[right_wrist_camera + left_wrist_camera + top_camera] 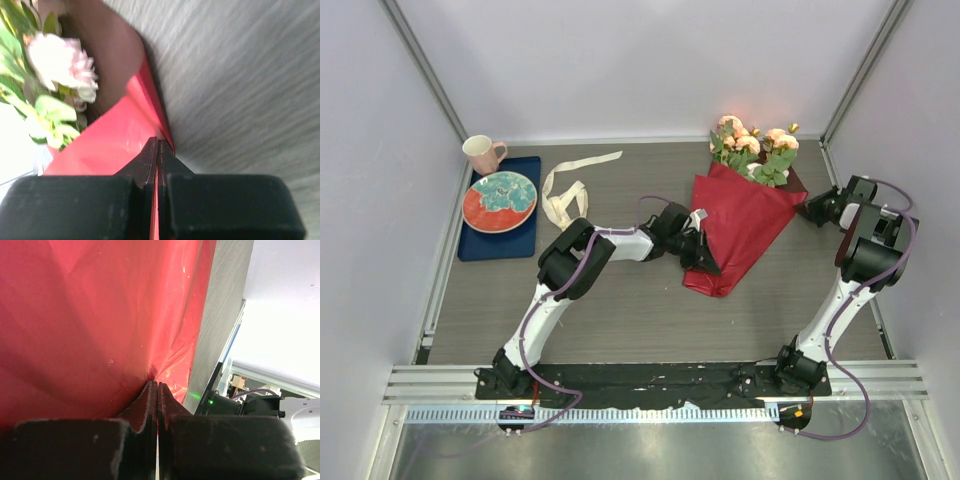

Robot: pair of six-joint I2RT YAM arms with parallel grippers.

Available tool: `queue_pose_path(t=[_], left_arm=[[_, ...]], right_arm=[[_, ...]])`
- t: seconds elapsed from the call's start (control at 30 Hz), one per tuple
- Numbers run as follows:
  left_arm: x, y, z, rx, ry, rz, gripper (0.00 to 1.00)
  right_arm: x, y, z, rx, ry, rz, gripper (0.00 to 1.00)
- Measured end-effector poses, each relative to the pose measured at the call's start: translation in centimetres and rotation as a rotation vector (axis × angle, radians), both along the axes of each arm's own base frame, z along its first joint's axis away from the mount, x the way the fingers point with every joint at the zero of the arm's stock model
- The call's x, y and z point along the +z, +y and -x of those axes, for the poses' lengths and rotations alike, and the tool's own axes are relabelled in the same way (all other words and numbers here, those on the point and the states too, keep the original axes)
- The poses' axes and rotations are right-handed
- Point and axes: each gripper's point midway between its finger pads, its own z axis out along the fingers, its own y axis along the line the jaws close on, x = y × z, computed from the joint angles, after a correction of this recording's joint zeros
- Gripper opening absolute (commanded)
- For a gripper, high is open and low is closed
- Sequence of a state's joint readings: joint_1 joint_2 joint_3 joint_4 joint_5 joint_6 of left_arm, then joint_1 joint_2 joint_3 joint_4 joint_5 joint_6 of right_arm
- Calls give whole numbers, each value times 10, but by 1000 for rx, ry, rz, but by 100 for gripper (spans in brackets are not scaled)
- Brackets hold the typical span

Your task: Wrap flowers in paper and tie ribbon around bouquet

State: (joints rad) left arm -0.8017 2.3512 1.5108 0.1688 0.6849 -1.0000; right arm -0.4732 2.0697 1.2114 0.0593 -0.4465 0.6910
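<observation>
Left pincer point(154, 385) and right pincer point(157, 141) pinch the paper point(745, 225)

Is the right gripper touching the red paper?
Touching. The right wrist view shows the right gripper shut on the paper, red visible between its fingers.

Bright, even light with soft shadows; right wrist view blurred, its flowers point(62, 62) washed out.

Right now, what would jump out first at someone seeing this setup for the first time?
The red paper coned around pink-peach flowers at far right, with the left gripper and right gripper each pinching an edge of it. Next, the cream ribbon lying loose beside a blue tray at far left.
</observation>
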Motion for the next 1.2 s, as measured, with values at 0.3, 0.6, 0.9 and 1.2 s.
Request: queue_pose_path(t=[0.3,0.6,0.9,1.2], left_arm=[[0,1,-1,3,-1,-9,0],[7,3,0,-19,30,-80,34],[57,6,-9,-57,-50,-141,75],[149,51,-19,-84,-256,-114,90]], right_arm=[[2,-35,-32,-47,23,96,6],[11,-47,-43,-53,139,209,36],[158,7,1,-38,93,455,67],[271,194,75,307,-285,505,69]])
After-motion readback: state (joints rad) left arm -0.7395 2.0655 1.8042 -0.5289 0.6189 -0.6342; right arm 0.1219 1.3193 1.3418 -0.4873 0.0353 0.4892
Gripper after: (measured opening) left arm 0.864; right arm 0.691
